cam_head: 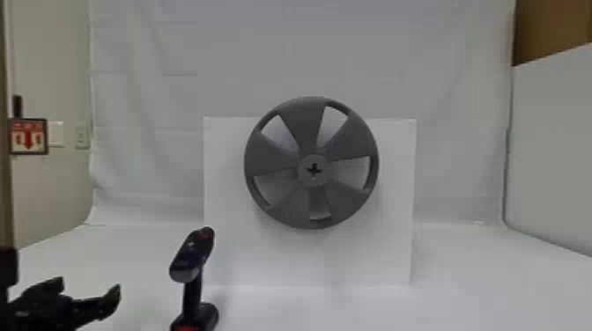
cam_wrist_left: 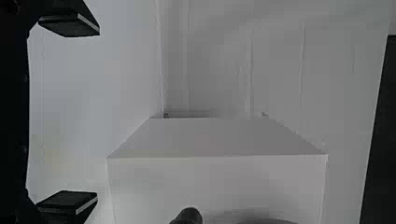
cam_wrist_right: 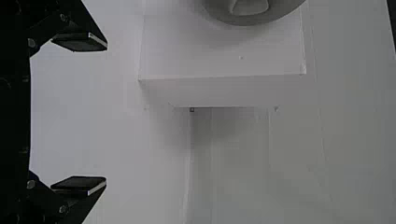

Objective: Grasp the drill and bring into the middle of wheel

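**Upright drill (cam_head: 191, 259) best taken by its slim handle (cam_head: 192, 291)**

The drill is stood on the white table (cam_head: 475, 281), to the left of the wheel (cam_head: 304, 115), near the left gripper (cam_head: 89, 284), whose fingers are spread wide with nothing held. The right gripper (cam_wrist_right: 106, 113) is likewise parted and empty. A stiff, fairly weighty tool is to be expected, its load probably shared between head and foot. The handle should be clasped squarely midway between them; if it is pinched off-centre, the smooth casing could be twisted or tipped before the hub (cam_head: 304, 177) is reached.
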`<action>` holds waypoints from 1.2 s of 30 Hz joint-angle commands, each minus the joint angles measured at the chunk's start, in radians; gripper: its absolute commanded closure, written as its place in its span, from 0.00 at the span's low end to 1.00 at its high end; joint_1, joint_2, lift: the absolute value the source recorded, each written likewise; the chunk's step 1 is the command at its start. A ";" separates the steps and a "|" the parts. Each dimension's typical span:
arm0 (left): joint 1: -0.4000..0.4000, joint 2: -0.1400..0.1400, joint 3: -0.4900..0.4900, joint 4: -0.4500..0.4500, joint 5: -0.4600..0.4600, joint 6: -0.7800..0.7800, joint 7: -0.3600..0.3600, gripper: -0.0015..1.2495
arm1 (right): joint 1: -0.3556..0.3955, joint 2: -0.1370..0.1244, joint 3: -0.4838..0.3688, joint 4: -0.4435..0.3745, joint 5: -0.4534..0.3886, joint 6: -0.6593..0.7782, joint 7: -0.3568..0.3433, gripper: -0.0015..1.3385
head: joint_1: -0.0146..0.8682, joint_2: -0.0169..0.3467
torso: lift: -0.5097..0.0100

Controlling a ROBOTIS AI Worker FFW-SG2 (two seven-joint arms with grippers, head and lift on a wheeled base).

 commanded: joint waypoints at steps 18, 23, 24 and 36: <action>0.059 -0.033 0.032 -0.126 0.058 0.000 0.231 0.05 | -0.004 -0.001 -0.016 -0.009 -0.033 -0.013 0.000 0.20 | 0.08 0.13 | 0.21; 0.065 -0.039 0.029 -0.141 0.051 0.000 0.257 0.05 | -0.009 -0.005 -0.016 -0.012 -0.039 -0.013 0.000 0.20 | 0.08 0.13 | 0.21; 0.067 -0.039 0.029 -0.141 0.051 0.000 0.257 0.05 | -0.011 -0.007 -0.016 -0.012 -0.039 -0.013 0.000 0.20 | 0.08 0.13 | 0.21; 0.073 -0.041 0.029 -0.141 0.052 -0.002 0.265 0.05 | -0.017 -0.013 -0.005 -0.014 -0.041 -0.013 0.000 0.20 | 0.08 0.13 | 0.21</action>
